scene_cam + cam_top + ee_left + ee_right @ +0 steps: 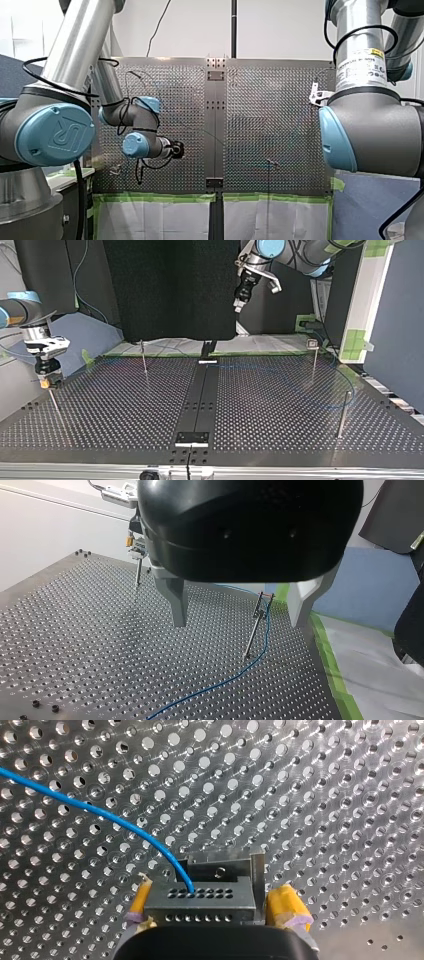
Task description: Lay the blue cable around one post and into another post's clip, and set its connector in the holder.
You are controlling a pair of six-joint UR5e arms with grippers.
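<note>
Our right end effector [209,909] is clamped on the connector [200,896] — yellow pads [287,907] against its two sides. The blue cable [100,815] comes out of the connector's holed face and curves off over the perforated surface [325,795]

In the top view that end effector sits on top of a thin post [54,405] near the surface's left edge, so the connector is up at the post top, off the surface. We can't tell whether it's seated in a holder

Our left end effector [235,624] is apart with nothing between the fingers — raised well above the surface, over its far edge in the top view. Ahead of it in the left wrist view, the cable meets the clip [261,600] on top of the clip post [254,632], drops beside that post, then trails along the surface
</note>
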